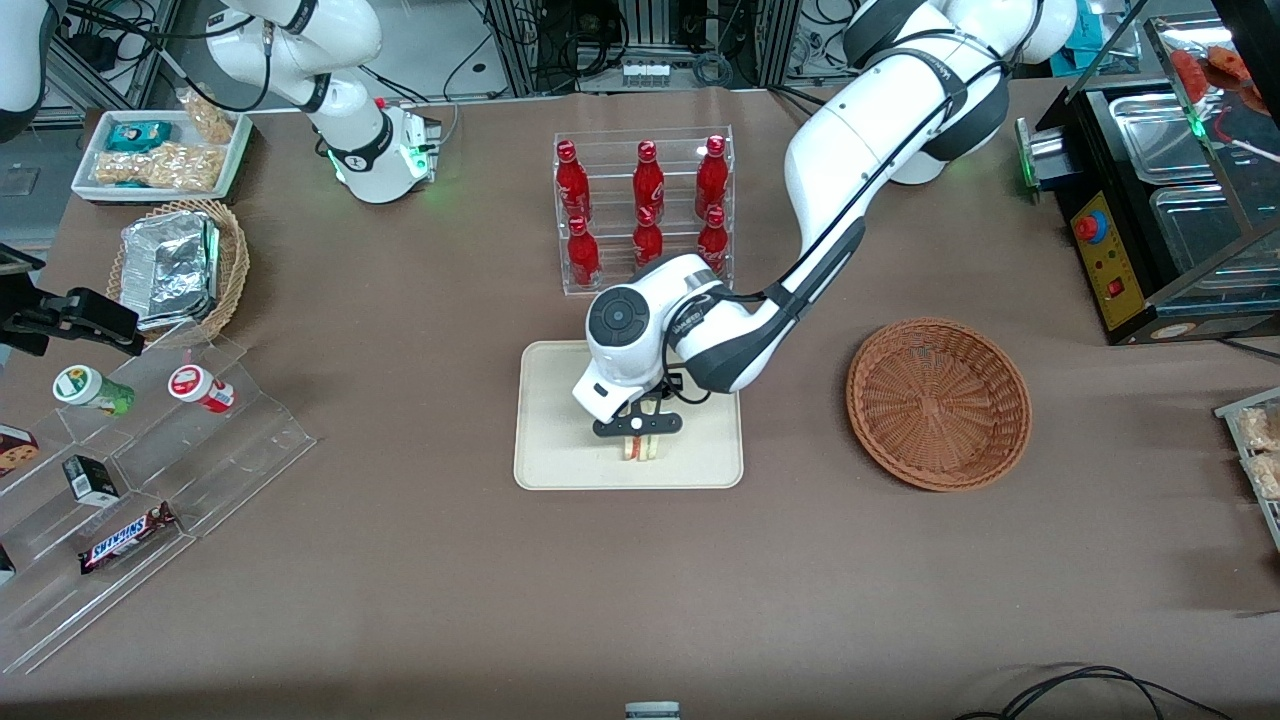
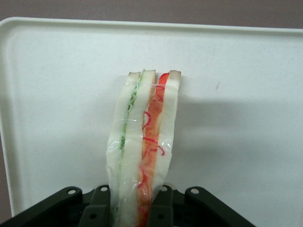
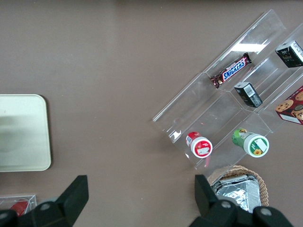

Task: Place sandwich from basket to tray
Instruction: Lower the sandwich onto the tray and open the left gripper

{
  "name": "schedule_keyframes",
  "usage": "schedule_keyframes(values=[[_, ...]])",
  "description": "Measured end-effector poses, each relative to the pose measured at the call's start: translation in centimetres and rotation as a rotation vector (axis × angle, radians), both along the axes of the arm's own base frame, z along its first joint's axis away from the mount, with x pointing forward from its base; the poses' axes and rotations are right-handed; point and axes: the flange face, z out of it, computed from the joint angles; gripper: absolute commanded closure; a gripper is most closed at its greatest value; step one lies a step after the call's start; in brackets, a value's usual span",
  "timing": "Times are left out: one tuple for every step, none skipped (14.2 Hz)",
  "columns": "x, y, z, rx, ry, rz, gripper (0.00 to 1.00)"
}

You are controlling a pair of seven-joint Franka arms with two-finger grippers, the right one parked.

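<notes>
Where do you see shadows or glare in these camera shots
Left wrist view: the sandwich, held in the gripper, casts a soft shadow on the tray, and its wrap glints. Front view: the arm darkens the tray beneath it. Right wrist view: a bright glare strip on the clear display stand.

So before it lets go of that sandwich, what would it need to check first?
1. Sandwich over the tray: ok.
2. Gripper shut on the sandwich: ok, fingers press both sides.
3. Sandwich resting on the tray surface: cannot tell.
4. Landing spot bare: ok, nothing else lies on the tray.
5. Sandwich well inside the tray's rim: ok.
6. Basket emptied: ok.
</notes>
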Motion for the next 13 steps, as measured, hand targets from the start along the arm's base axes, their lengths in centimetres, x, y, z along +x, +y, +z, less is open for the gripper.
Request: schedule_keyframes(values=[[-0.08, -0.26, 0.04, -0.005, -0.003, -0.002, 0.90], [-0.26, -0.58, 0.07, -0.008, -0.004, -0.004, 0.89], [-0.43, -0.84, 0.07, -0.009, -0.005, -0.002, 0.88], [-0.54, -0.97, -0.03, -0.008, -0.005, 0.010, 0.86], [-0.53, -0.96, -0.20, -0.005, -0.006, 0.030, 0.83], [-0.38, -0.82, -0.36, -0.002, -0.009, 0.049, 0.68], [-0.21, -0.64, -0.51, 0.003, -0.011, 0.067, 0.34], [-0.08, -0.50, -0.61, 0.007, -0.013, 0.087, 0.28], [-0.03, -0.44, -0.67, 0.009, -0.014, 0.108, 0.06], [-0.02, -0.42, -0.70, 0.010, -0.014, 0.126, 0.00], [-0.01, -0.42, -0.69, 0.011, -0.014, 0.135, 0.00], [-0.01, -0.42, -0.67, 0.011, -0.015, 0.141, 0.00], [0.02, -0.42, -0.64, 0.010, -0.015, 0.143, 0.00]])
